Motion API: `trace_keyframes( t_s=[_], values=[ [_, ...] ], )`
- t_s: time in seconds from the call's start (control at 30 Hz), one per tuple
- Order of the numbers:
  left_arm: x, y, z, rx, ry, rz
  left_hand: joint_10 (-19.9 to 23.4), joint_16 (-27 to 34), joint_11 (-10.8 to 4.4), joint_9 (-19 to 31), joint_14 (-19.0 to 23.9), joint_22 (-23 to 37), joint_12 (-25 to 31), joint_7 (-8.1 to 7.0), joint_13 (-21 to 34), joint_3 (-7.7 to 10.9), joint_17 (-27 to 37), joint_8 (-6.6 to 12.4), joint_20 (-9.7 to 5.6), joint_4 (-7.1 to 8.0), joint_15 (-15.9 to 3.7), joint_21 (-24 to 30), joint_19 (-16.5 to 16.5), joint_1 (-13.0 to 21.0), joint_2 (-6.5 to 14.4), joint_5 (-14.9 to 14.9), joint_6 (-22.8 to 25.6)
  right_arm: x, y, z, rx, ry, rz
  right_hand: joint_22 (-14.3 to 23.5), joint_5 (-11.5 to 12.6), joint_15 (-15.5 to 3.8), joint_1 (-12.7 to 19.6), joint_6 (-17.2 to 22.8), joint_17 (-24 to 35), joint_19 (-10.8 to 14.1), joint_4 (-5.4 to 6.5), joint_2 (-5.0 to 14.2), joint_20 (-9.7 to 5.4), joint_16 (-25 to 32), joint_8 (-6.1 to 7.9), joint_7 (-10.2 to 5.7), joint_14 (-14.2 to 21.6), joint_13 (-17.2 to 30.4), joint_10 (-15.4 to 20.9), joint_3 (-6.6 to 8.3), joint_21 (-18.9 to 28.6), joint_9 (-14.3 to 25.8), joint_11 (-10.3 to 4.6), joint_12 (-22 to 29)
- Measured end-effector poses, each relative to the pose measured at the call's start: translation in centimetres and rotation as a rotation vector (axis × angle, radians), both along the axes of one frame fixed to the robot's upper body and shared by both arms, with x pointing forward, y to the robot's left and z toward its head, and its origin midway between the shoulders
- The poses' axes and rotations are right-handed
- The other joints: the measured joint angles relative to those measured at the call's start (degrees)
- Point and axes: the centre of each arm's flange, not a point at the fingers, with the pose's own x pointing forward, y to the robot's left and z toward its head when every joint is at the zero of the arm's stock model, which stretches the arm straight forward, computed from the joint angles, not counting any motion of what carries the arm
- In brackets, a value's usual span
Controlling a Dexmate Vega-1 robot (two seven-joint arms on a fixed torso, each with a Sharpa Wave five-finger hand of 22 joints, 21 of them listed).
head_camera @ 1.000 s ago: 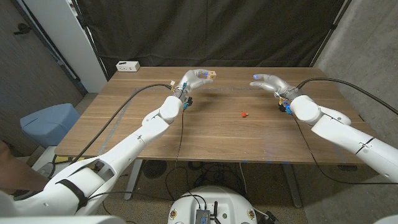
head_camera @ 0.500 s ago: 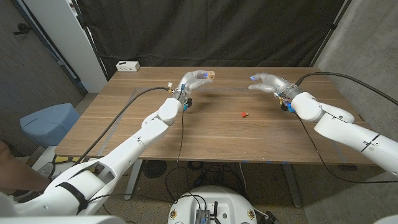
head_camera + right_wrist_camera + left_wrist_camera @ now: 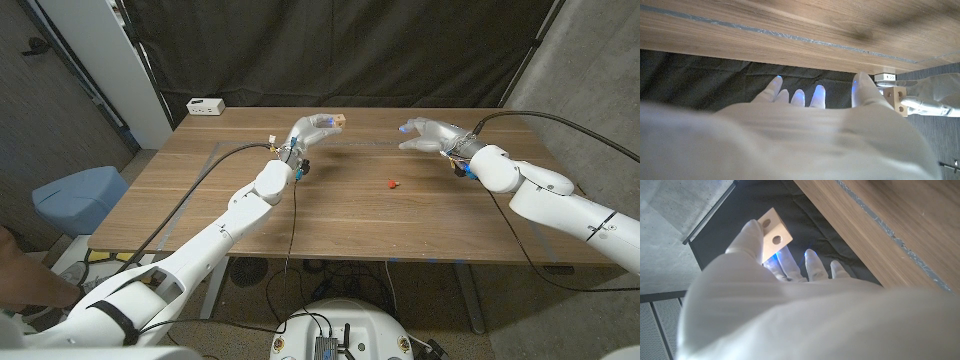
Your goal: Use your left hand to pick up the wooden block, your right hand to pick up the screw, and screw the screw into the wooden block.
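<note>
Left hand pinches wooden block aloft. Right hand, fingers apart, empty, hovers beyond screw. Risk: tiny screw, apparently lying flat, skids away from fingertips.

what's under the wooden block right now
Nothing bears it: the left robot hand holds the wooden block up off the table. Its fingers cover part of the block.

A robotics lab: black backdrop curtain, wooden table, trailing cables, bare grey walls.
</note>
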Motion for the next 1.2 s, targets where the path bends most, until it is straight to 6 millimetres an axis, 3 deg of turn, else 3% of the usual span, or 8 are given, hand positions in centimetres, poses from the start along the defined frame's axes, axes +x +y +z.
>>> trace_keyframes(
  t_s=[0.33,0.5,1.2],
  values=[
    [-0.4,-0.4,-0.4,-0.017,0.009,0.004,0.0,0.2,0.0,0.0,0.0,0.0,-0.2,0.2,0.0,0.15,0.0,0.01,0.0,0.15,0.0,0.0,0.0,-0.2,0.2,0.2,0.0,0.1,0.2,0.2,-0.092,0.003,-0.012,0.0,-0.2,0.0,2.4,0.2,0.0,0.0,-0.02,-1.18,0.0,0.0,0.0,-0.22,0.6,0.2,-0.5,0.45,-0.2,0.0,-0.52,-0.4],
    [-0.5,-0.7,-0.9,-0.02,0.016,0.003,0.2,0.2,-0.21,0.0,0.0,0.0,-0.3,0.21,0.0,-0.09,0.0,0.01,0.0,0.4,0.0,0.0,0.0,-0.2,0.2,0.2,0.0,0.3,0.5,0.1,-0.155,0.016,-0.019,0.0,-0.7,-0.01,3.4,-0.6,0.1,0.0,0.21,-2.04,0.0,-0.4,-0.3,0.63,0.2,0.2,-1.5,0.68,-0.5,0.3,0.33,-0.6],
    [-0.1,-0.6,-2.0,-0.004,0.046,0.0,0.5,0.2,0.04,0.0,-0.2,0.0,-1.1,0.36,-0.6,-0.11,0.3,-0.22,0.2,0.38,-0.17,0.0,-0.2,-0.6,0.6,0.4,-0.2,0.5,1.3,-0.9,-0.332,0.049,-0.057,0.0,-1.5,-0.01,4.8,-1.3,0.1,-0.4,0.45,-3.47,0.43,-0.8,-0.31,1.34,-1.1,0.4,-4.3,0.91,-0.7,0.8,0.84,-1.1]
  ],
)
